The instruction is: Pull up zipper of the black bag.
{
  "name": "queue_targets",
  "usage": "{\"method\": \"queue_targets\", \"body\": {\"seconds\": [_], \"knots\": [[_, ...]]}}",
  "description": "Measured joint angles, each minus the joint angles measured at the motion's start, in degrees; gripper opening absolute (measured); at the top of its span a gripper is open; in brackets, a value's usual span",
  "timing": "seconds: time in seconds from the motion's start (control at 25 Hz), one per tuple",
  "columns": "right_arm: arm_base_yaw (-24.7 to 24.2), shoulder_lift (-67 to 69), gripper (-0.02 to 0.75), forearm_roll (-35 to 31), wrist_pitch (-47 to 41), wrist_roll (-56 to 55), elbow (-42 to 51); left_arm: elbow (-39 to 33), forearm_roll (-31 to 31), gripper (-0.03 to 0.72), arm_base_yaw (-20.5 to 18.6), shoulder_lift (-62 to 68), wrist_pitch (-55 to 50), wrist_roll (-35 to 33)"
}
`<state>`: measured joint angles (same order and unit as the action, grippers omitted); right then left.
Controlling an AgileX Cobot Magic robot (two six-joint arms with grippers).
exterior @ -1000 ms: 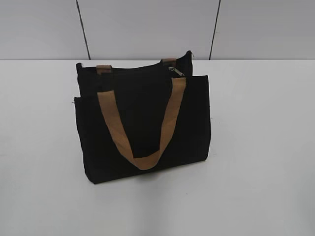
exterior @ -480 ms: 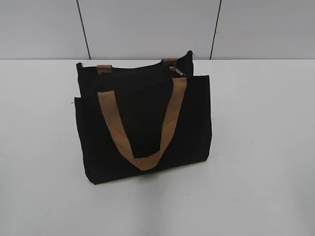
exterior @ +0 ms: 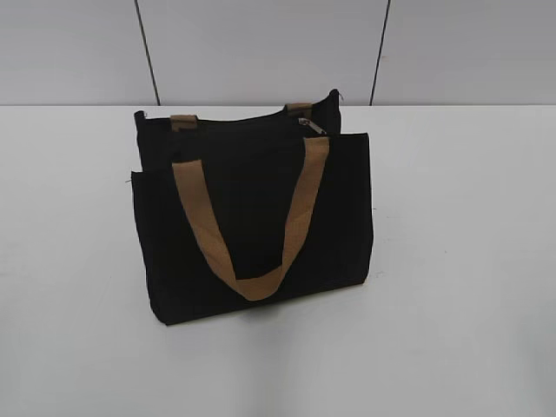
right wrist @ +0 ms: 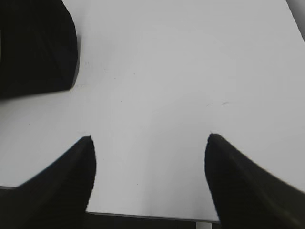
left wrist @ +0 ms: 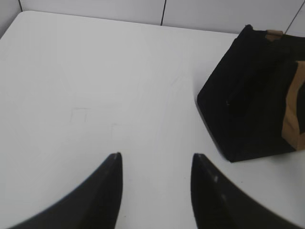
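Only the exterior view shows the zipper (exterior: 312,127), at the black bag's (exterior: 252,217) top right, mouth running left-right. Left gripper (left wrist: 155,164) and right gripper (right wrist: 148,148) gape empty.

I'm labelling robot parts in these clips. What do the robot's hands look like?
Only the fingers show, in the wrist views. The left hand has two black, curved fingers tapering to blunt tips. The right hand has the same black, horn-shaped pair. No cables, markings or arm links are visible.
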<state>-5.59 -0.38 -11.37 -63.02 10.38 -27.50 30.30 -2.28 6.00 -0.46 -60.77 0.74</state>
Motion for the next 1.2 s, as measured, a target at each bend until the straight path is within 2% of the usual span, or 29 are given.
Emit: {"method": "queue_targets", "body": {"seconds": [1.2], "knots": [[0.0,0.0,0.552,0.4,0.0,1.0,0.0,0.0,-0.1,0.355,-1.3,0.0,0.1,0.0]]}}
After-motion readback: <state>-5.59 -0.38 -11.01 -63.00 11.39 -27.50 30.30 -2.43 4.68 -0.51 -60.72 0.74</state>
